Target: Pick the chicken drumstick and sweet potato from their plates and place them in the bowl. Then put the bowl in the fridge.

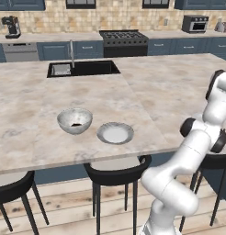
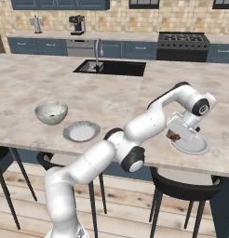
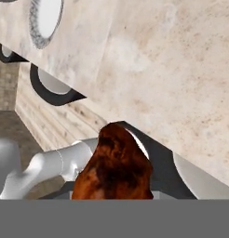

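Drumstick (image 3: 114,165) fills the lower part of the hand view, brown and glossy, sitting between the gripper's (image 2: 176,135) jaws, which are clamped on it. In the right base view the hand sits low over the right-hand plate (image 2: 193,148), near the counter's (image 1: 50,133) near edge, with the brown meat tucked under it; whether the meat is clear of that plate I cannot tell. The grip looks meant for a carry leftward to the bowl (image 2: 51,112), which stands well apart, with an empty plate (image 2: 81,131) just beside it on the way. A dark item lies in the bowl's bottom, probably the sweet potato. Bare counter lies between the 2 plates, so the path is open; the stools (image 1: 118,173) stand below the near edge.
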{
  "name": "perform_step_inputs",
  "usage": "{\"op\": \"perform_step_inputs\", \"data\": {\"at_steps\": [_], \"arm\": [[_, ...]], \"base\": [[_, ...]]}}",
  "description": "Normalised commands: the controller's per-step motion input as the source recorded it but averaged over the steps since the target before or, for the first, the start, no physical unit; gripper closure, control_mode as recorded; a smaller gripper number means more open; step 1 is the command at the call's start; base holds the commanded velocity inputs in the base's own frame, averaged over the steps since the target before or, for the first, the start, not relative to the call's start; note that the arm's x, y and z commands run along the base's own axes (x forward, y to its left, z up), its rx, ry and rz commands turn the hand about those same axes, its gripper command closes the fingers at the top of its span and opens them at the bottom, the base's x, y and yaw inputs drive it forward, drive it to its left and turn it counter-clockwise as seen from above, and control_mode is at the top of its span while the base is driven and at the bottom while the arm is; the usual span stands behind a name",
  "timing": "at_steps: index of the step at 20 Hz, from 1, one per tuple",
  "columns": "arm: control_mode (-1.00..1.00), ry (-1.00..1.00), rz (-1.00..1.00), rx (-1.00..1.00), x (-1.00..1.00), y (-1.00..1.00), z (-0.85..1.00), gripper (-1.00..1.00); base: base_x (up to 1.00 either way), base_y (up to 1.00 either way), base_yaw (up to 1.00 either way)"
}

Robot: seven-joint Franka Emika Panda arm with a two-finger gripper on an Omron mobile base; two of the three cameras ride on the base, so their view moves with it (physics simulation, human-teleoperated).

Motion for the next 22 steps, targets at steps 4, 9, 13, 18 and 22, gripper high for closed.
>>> {"op": "perform_step_inputs", "data": {"at_steps": [4, 9, 13, 18, 22], "arm": [[-1.00, -0.31, 0.00, -0.46, -0.47, 0.78, -0.33, 1.00], [-1.00, -0.36, 0.00, -0.43, -0.50, 0.74, -0.26, 1.00], [-1.00, -0.44, 0.00, -0.44, -0.56, 0.67, -0.19, 1.00], [-1.00, -0.47, 0.00, -0.45, -0.56, 0.66, -0.19, 1.00], [-1.00, -0.50, 0.00, -0.45, -0.53, 0.68, -0.23, 1.00]], "base": [[0.00, 0.00, 0.00], [0.00, 0.00, 0.00], [0.00, 0.00, 0.00], [0.00, 0.00, 0.00], [0.00, 0.00, 0.00]]}}
